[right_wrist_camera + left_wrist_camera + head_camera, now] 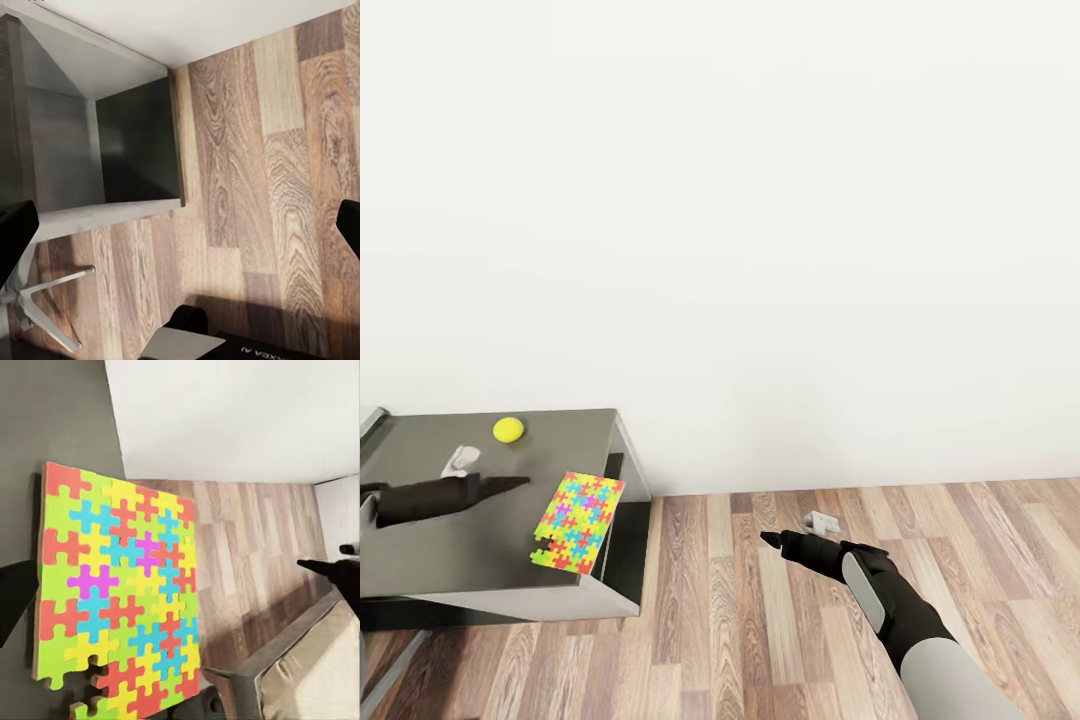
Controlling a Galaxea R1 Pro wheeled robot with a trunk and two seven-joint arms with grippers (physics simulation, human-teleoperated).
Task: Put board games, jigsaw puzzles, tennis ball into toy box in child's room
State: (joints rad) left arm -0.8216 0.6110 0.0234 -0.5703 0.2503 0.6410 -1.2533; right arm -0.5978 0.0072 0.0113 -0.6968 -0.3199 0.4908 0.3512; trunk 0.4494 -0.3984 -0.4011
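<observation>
Left hand is seen in the head view held low over the grey counter, fingers tapering toward 1 jigsaw puzzle; whether they are apart or together cannot be told. Nothing is gripped. The puzzle lies flat at the counter's near-right corner, slightly overhanging the edge, probably the reason the hand is lined up with it from the side. The tennis ball rests farther back on the counter, well apart from the puzzle.

Right hand is held over the wood floor, away from the counter; in the right wrist view 2 dark fingertips sit wide apart, empty.

The left wrist view shows the puzzle close up, with pieces loosened at 1 corner, a detail barely legible from the head.
</observation>
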